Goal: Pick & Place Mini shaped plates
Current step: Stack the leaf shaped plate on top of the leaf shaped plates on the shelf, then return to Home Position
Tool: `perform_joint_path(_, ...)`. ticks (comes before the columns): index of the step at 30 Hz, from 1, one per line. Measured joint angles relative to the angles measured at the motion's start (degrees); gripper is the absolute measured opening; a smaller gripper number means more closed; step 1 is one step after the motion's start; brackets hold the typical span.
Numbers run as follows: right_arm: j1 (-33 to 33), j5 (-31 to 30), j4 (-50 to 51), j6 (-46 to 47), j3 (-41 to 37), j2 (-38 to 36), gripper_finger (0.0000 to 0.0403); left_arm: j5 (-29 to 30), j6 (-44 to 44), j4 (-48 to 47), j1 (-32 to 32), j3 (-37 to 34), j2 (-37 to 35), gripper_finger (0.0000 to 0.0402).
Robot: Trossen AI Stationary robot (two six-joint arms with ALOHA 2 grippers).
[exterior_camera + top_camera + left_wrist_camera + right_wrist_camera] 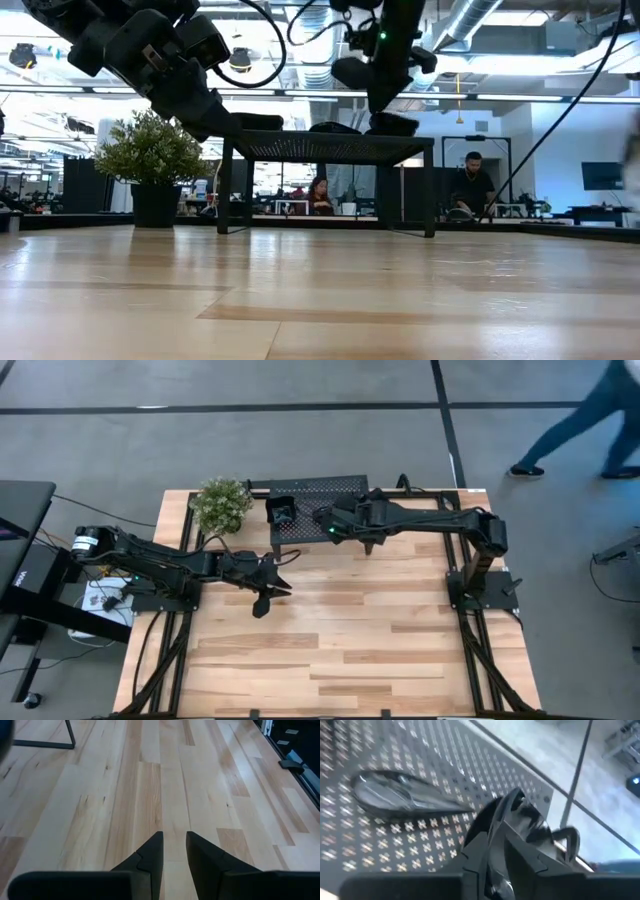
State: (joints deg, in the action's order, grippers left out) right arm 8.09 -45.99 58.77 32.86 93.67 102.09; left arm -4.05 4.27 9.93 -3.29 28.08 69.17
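Nearest me, the left claw (266,597) hangs over bare boards around the middle of the tabletop (350,650). Its own camera shows what the overhead one cannot: the two fingers (152,852) stand slightly apart with nothing between them, only wood below. From table height it shows as a dark bulk up on the left (215,108).

Farther back, at the tabletop's far edge, stands the black perforated stand (340,488). The right claw (326,522) reaches over its top. From above I see only part of a dark dish there, just left of the claw's tip. The right wrist camera shows more: a glossy teardrop plate (395,795) lies flat on the stand's perforated top (440,750). A second glossy plate (520,817) sits on edge in the right claw (506,870). I cannot tell whether that claw is pinching it or loose. The table-height view shows a dark dish shape (392,124) right at the stand's top under that claw.

A dark clump (281,512) rests on the stand's left part; I cannot make it out. A potted plant (222,503) stands beside the stand's left end. Beyond the tabletop, people sit at desks (472,185), and a person walks across the floor (580,420).
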Motion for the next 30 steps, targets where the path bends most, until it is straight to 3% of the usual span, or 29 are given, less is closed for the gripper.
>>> perform_joint_path(7,-2.02,1.06,-0.48,-6.62,1.88,-0.69,0.0075,0.0,0.0,0.55,0.0,0.0,0.0,0.0085)
perform_joint_path(12,-5.48,0.94,1.61,-13.49,8.2,-0.71,0.0075,-0.02,0.02,1.56,-0.11,0.0,-3.35,0.0085)
perform_joint_path(18,-12.73,0.69,5.58,-24.67,14.53,-4.83,0.0075,1.88,-0.52,1.88,-0.09,0.02,-16.89,0.0085)
perform_joint_path(21,-16.53,-0.37,11.08,-23.86,13.42,-10.03,0.0075,4.36,-5.02,1.52,-0.09,0.02,-26.18,0.0085)
perform_joint_path(24,-21.22,-6.95,17.13,-14.29,7.03,-17.3,0.0075,6.85,-8.97,-1.18,-0.09,0.09,-35.64,0.0085)
perform_joint_path(27,-26.42,-16.07,18.35,-3.19,-6.85,-27.25,0.0075,10.29,-10.34,-7.13,-0.11,-0.44,-43.44,0.0085)
perform_joint_path(30,-30.94,-17.29,11.54,0.78,-23.5,-37.12,0.0075,13.04,-10.47,-7.56,-0.09,-4.65,-49.24,0.0085)
